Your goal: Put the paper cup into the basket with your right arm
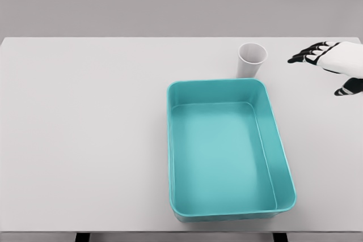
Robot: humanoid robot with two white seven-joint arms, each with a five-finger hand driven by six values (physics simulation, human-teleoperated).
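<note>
**Paper cup ungrasped, right hand alongside**

Paper cup (252, 59) upright on table (85, 128), mouth up, just left of right hand (332, 65), clear gap between. Standing just beyond far rim of teal basket (229, 151), near its far right corner; touching the rim or not, cannot tell. Basket empty, long side running back toward the robot, below and left of hand.

Right hand entering from right edge, fingers (306, 55) spread and pointing at cup, thumb apart beneath. Holding nothing. Left hand out of view.

Judged stage: reach, grasp not yet made.

Risks from here:
- Light, tall cup; fingertip contact before full closure likely to tip it or push it left, away from hand.
- Tipped cup could roll along far edge of table, beyond easy reach.
- Squeeze too hard: thin wall buckles, grip slips.
- Basket rim right beside cup; low carry toward basket could catch cup base on rim.
- Release from too high: cup may bounce or topple out.
</note>
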